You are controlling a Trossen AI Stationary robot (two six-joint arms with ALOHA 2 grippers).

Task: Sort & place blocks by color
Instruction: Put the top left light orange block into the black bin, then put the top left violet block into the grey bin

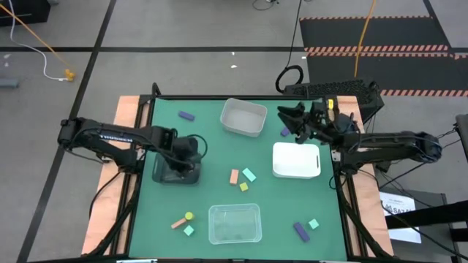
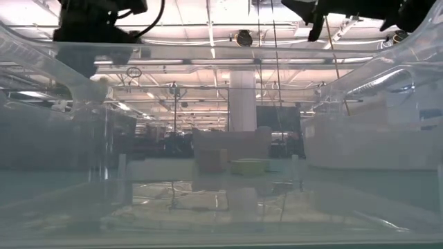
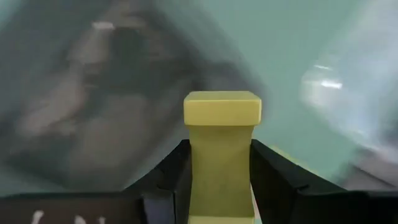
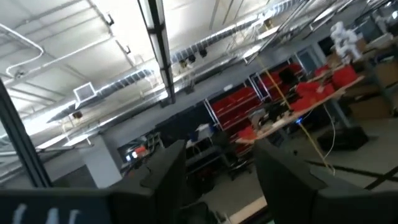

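The left end effector [image 3: 219, 186] is clenched on a yellow block [image 3: 222, 143], a short bar standing up between the two dark fingers with its squared top poking out past them. In the high view this end effector [image 1: 183, 155] hangs over the black tray [image 1: 167, 174] on the left side of the green surface [image 1: 205, 139], so the yellow block looks about to be dropped there. The blur in the left wrist view suggests the arm is moving, which could shake a bar held only by its lower part; if it tips in the fingers it may land on the tray rim and bounce out onto the surface.

The right end effector [image 4: 217, 168] is lifted and points out into the room, its fingers apart with nothing between them. In the high view it [image 1: 300, 120] sits near the far right of the surface, between the grey tray [image 1: 243, 117] and the white tray [image 1: 296, 161], with a purple block [image 1: 284, 131] just beside it. A careless descent could knock that block away.

Other blocks lie loose: a purple bar [image 1: 186, 115] near the far left, a salmon block [image 1: 234, 176], a mint one [image 1: 249, 174] and a small yellow one [image 1: 243, 186] clustered at the centre, a salmon, yellow and mint group [image 1: 184, 221] by the clear tray [image 1: 234, 223], and a purple [image 1: 301, 231] and mint pair [image 1: 314, 224] at the near right. The close clusters risk a grasp catching two colours at once.
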